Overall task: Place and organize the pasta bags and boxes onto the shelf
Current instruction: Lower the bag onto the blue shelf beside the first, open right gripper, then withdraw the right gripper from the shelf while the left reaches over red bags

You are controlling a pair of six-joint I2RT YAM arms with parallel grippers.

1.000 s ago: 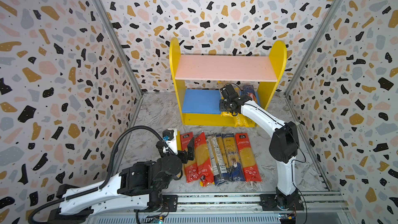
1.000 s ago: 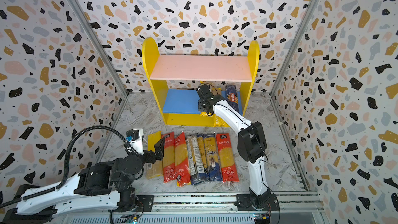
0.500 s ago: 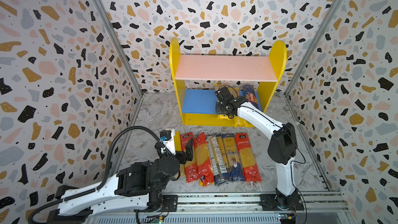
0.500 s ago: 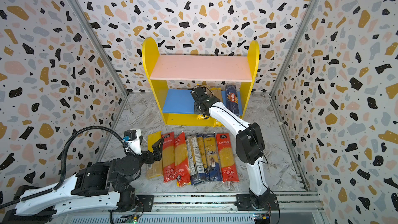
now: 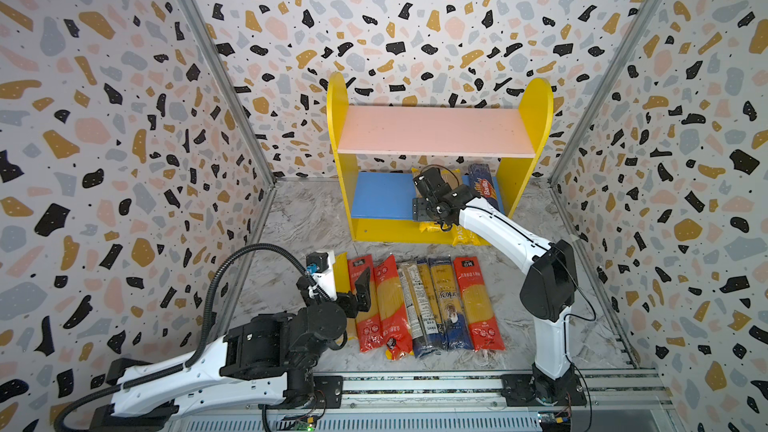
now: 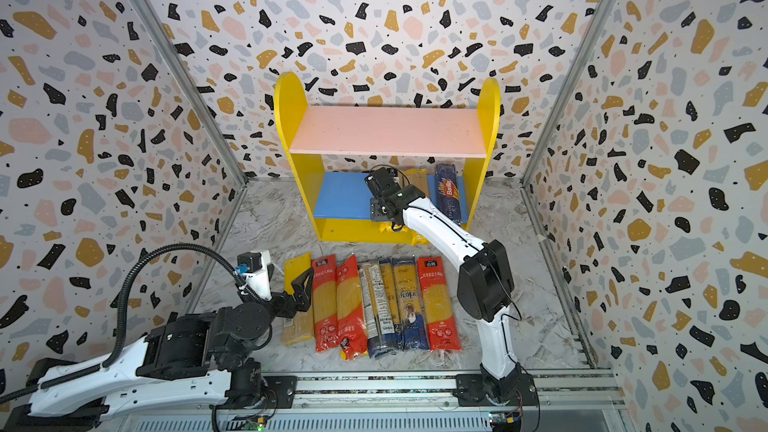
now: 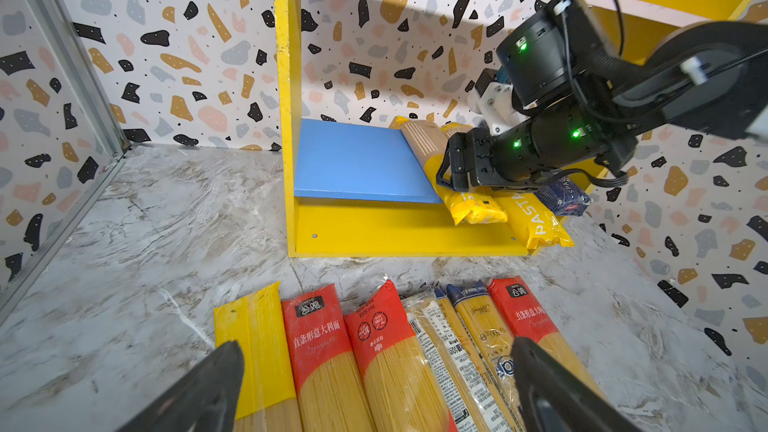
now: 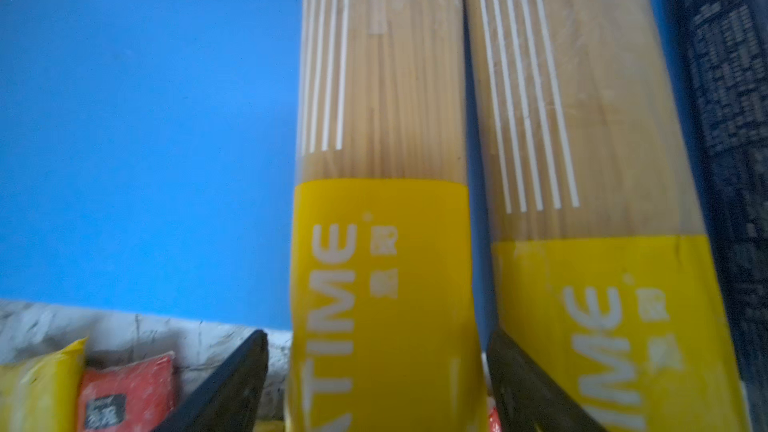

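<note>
The shelf (image 5: 436, 130) (image 6: 386, 130) stands at the back, and its pink upper board is bare. On its blue lower board (image 8: 124, 118) two yellow PASTATIME packs (image 8: 382, 243) (image 8: 602, 284) and a dark blue Barilla box (image 5: 484, 187) lie lengthwise. My right gripper (image 8: 376, 338) (image 5: 422, 207) is open, with its fingers either side of the left yellow pack's front end. Several pasta packs (image 5: 424, 305) (image 7: 382, 347), yellow, red and navy-and-clear, lie in a row on the floor. My left gripper (image 7: 376, 351) (image 6: 291, 292) hangs open above the row's left part, holding nothing.
Speckled walls close in both sides and the back. A metal rail (image 5: 415, 384) carrying both arm bases runs along the front. The front ends of the yellow packs overhang the shelf's yellow base strip (image 7: 395, 230). Marble floor (image 7: 166, 222) lies between the shelf and the row.
The right gripper's jaws have parted round the yellow pack after shifting slightly left and forward at the lower board. The left gripper has edged a little and stays open.
</note>
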